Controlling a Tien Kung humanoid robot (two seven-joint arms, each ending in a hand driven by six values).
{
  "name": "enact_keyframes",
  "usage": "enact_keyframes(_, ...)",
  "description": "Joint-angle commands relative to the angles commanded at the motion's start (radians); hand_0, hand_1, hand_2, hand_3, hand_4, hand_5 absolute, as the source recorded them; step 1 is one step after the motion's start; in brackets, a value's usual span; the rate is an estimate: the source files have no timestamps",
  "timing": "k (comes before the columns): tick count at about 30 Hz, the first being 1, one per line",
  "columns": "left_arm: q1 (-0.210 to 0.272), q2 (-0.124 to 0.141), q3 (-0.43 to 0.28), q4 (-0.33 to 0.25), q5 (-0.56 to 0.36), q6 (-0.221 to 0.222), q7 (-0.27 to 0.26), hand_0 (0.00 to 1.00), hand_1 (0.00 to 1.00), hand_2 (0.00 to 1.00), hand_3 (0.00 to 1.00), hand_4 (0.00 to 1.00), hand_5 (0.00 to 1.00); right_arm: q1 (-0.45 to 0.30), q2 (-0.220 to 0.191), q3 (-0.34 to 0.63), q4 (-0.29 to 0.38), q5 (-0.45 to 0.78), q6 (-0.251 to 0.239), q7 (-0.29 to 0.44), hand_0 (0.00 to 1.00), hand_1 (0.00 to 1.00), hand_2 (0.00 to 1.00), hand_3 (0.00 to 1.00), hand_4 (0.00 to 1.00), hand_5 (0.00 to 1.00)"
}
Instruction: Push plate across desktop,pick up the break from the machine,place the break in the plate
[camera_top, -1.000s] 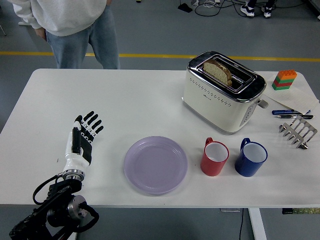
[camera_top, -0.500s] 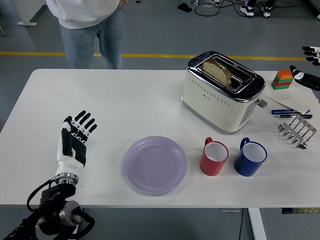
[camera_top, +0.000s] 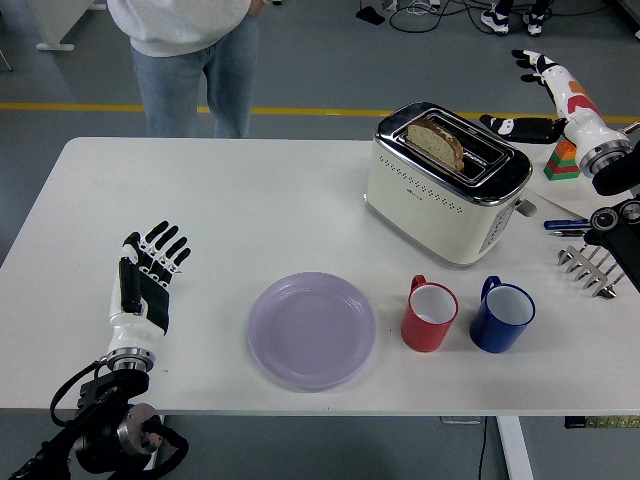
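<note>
Left hand (camera_top: 148, 277) at 9 o'clock on the worktop (camera_top: 250, 200), fingers spread, lilac plate (camera_top: 311, 329) at 6, bread (camera_top: 436, 141) upright in toaster (camera_top: 446, 182) at 1, right hand (camera_top: 545, 95) at 2, fingers spread, holding nothing

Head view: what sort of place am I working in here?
Probably a robotics lab set up as a mock kitchen: a toaster and mugs on a white table, a grey floor with a yellow line, loose cables.
</note>
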Motion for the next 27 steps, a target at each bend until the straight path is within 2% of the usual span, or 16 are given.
enact_keyframes(5,-0.003,-0.003,0.005,0.004,-0.006,0.002,-0.004,0.716,0.711,0.728,0.657,0.449,0.998,0.057,0.073,-0.041,-0.068,-0.082,-0.032,-0.026,0.976,0.888,0.932,0.957,0.927,0.269)
enact_keyframes(7,-0.004,-0.004,0.007,0.005,-0.005,0.003,-0.004,0.716,0.711,0.728,0.657,0.449,0.998,0.073,0.097,-0.052,-0.092,-0.082,-0.024,-0.033,0.976,0.888,0.932,0.957,0.927,0.269)
enact_keyframes(8,-0.004,-0.004,0.006,0.005,-0.004,0.003,-0.005,0.714,0.708,0.727,0.652,0.439,0.992,0.086,0.110,-0.064,-0.108,-0.091,-0.021,-0.037,0.976,0.885,0.930,0.920,0.922,0.274)
enact_keyframes(13,-0.004,-0.004,0.001,0.007,-0.006,0.006,-0.006,0.714,0.708,0.727,0.652,0.439,0.992,0.123,0.142,-0.097,-0.160,-0.111,-0.014,-0.051,0.976,0.885,0.930,0.920,0.922,0.274)
enact_keyframes(14,-0.004,-0.003,-0.002,0.008,-0.008,0.007,-0.006,0.714,0.704,0.724,0.649,0.429,0.978,0.148,0.159,-0.121,-0.198,-0.127,-0.010,-0.062,0.960,0.875,0.917,0.907,0.919,0.273)
enact_keyframes(19,-0.007,-0.003,0.001,0.011,-0.010,0.007,-0.006,0.714,0.704,0.724,0.649,0.429,0.978,0.201,0.190,-0.176,-0.300,-0.166,0.006,-0.091,0.960,0.875,0.917,0.907,0.919,0.273)
enact_keyframes(20,-0.010,-0.004,0.005,0.013,-0.010,0.005,-0.006,0.713,0.701,0.724,0.644,0.425,0.973,0.216,0.200,-0.190,-0.328,-0.172,0.012,-0.099,0.895,0.813,0.836,0.870,0.912,0.279)
enact_keyframes(25,-0.015,-0.006,0.009,0.019,-0.010,0.005,-0.008,0.713,0.701,0.724,0.644,0.425,0.973,0.246,0.228,-0.216,-0.387,-0.171,0.030,-0.111,0.895,0.813,0.836,0.870,0.912,0.279)
enact_keyframes(26,-0.016,-0.006,0.009,0.020,-0.011,0.005,-0.009,0.713,0.700,0.722,0.641,0.415,0.969,0.249,0.231,-0.221,-0.392,-0.170,0.032,-0.112,0.869,0.781,0.783,0.847,0.905,0.280)
enact_keyframes(27,-0.016,-0.006,0.010,0.020,-0.011,0.005,-0.009,0.713,0.700,0.722,0.641,0.415,0.969,0.250,0.231,-0.222,-0.393,-0.170,0.032,-0.112,0.869,0.781,0.783,0.847,0.905,0.280)
